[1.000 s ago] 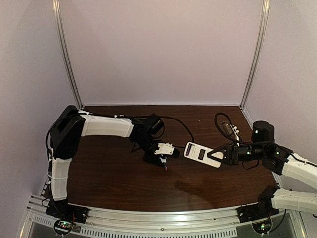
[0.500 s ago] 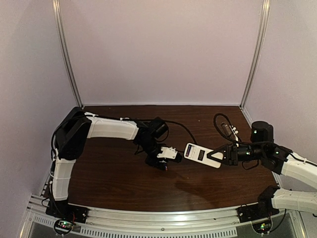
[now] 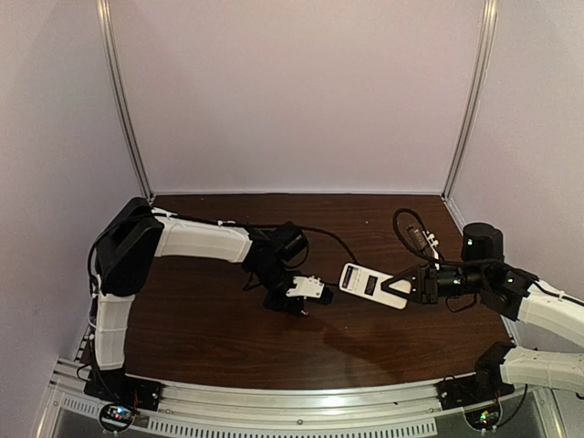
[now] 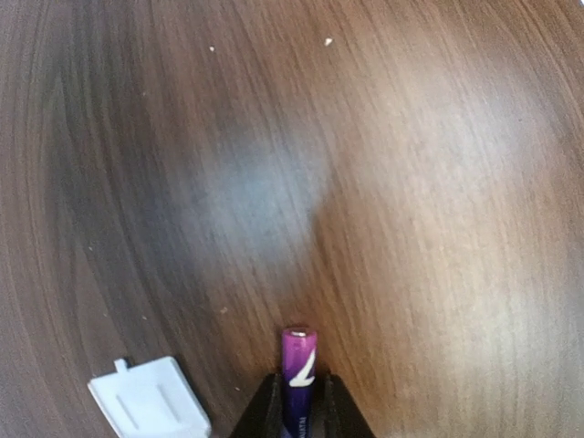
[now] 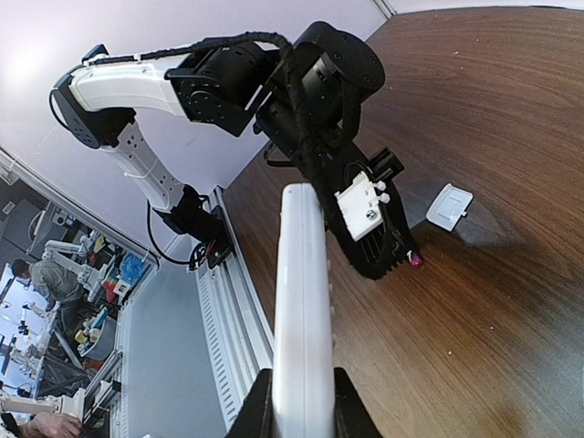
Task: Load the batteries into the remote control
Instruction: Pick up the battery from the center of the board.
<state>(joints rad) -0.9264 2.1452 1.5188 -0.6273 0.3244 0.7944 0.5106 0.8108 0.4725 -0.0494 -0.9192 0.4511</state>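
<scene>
left jaws are clamped on a battery (image 4: pixel 298 374): purple with a white mark, pinkish end with a little metal nub, poking out just above the tabletop (image 4: pixel 411 182). a small white cover (image 4: pixel 149 408) lies flat right beside it. right jaws are pinched on one end of the remote (image 3: pixel 372 285), a white slab with a dark strip on its top face. it's held off the tabletop, free end near the battery but not touching.

top: high, rear | left wrist: close, downward | right wrist: leftward (both catch cover (image 4: pixel 149 397) (image 5: pixel 450 206))
</scene>
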